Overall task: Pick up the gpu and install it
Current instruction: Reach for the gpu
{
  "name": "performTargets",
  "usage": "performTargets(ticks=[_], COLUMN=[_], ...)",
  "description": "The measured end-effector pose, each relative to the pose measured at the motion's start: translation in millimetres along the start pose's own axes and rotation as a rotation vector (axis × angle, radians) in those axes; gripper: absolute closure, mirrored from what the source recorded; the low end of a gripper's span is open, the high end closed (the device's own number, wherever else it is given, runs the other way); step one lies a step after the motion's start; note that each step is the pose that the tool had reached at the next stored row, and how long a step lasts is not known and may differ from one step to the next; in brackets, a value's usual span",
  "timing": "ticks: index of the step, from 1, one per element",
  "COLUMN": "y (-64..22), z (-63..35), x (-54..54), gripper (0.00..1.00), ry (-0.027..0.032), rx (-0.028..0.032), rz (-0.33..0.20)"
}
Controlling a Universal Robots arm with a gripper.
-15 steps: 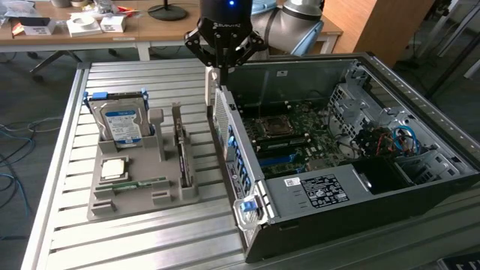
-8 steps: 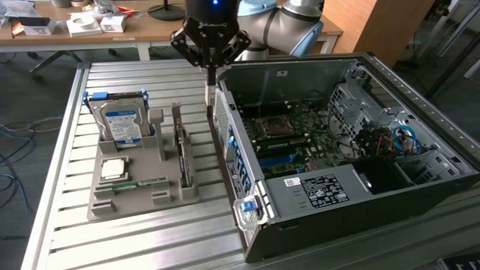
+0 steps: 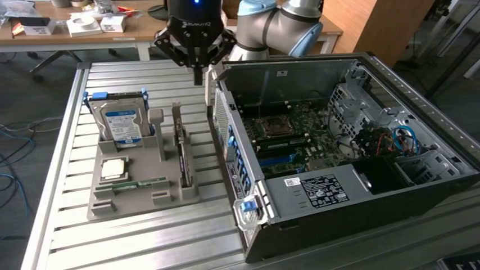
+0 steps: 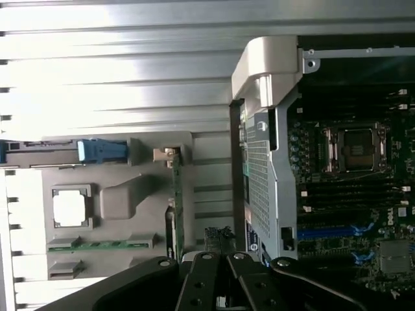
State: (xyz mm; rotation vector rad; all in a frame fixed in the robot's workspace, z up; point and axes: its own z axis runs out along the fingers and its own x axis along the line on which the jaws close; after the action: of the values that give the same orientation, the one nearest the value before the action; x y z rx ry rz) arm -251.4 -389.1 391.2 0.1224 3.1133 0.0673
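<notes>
Gpu (image 3: pixel 182 151) stands edge-up in the gray holder (image 3: pixel 112 205) (untouched); gripper (image 3: pixel 198 77) hovers nearby, closed and empty.

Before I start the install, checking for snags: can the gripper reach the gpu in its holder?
Probably yes: the gpu stands on edge in the holder, top edge uncovered, and the gripper hovers higher up, jaws shut.

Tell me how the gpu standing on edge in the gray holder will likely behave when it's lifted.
The gpu is a thin flat board, so probably stiff and light. Standing on edge in a slot of the gray holder, it may bind if pulled crooked and tip once free. Its exposed circuitry looks fragile.
</notes>
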Motion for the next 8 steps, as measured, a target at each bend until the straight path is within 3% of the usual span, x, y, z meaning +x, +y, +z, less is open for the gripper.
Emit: performTargets(ticks=[8], y=[2.2], z=[0.1], x=[22.1], gripper=[0.89], ry=[-0.0001], rx=[0.0002], rz=[0.002])
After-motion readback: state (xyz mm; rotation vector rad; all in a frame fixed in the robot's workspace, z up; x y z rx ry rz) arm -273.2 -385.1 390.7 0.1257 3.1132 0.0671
